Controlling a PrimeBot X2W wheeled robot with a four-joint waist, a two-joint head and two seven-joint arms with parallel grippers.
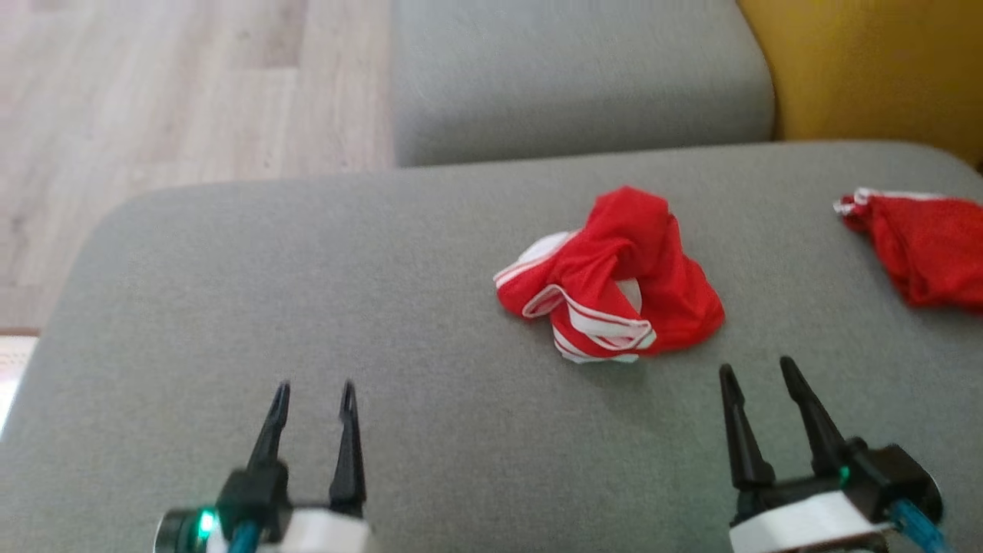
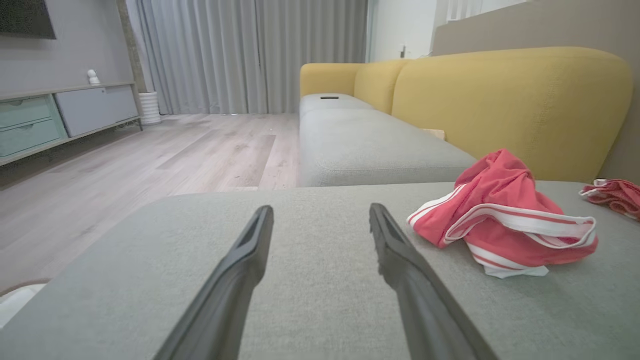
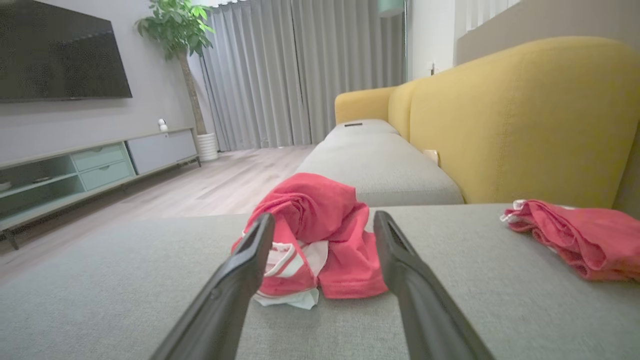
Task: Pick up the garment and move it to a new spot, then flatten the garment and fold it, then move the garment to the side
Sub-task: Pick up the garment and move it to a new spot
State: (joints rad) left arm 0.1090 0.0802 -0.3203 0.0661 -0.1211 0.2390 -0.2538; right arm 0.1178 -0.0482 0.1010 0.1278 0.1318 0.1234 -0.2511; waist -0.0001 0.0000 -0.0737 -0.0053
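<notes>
Both are hovering spread wide and empty: your right fingers just short of the crumpled red garment, your left fingers well off to its left.

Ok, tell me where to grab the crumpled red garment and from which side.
Pinch the raised fold at the top of the crumpled red garment, probably from above with the right gripper, which is nearest. That ridge stands proud of the grey cushion.
</notes>
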